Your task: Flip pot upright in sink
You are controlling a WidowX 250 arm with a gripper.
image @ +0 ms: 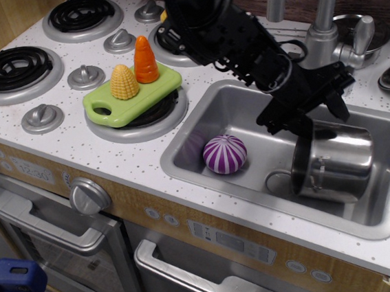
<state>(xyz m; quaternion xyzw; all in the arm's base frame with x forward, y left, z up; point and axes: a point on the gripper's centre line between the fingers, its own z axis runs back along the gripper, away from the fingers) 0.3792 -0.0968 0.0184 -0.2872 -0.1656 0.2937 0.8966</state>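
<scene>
The shiny steel pot (338,163) lies tilted on its side in the right half of the sink (199,121), with its dark mouth turned left. My black gripper (319,121) reaches down from the upper left and sits at the pot's upper left rim. One finger (300,136) runs down by the mouth and the other (339,106) stands behind the pot's top. The jaws are still partly open around the rim. A thin wire loop (277,179) shows on the sink floor beside the pot.
A purple striped ball (225,154) rests in the sink left of the pot. A green cutting board (101,103) with toy corn (124,82) and a carrot (145,59) lies on a burner. The faucet (322,33) stands behind the sink.
</scene>
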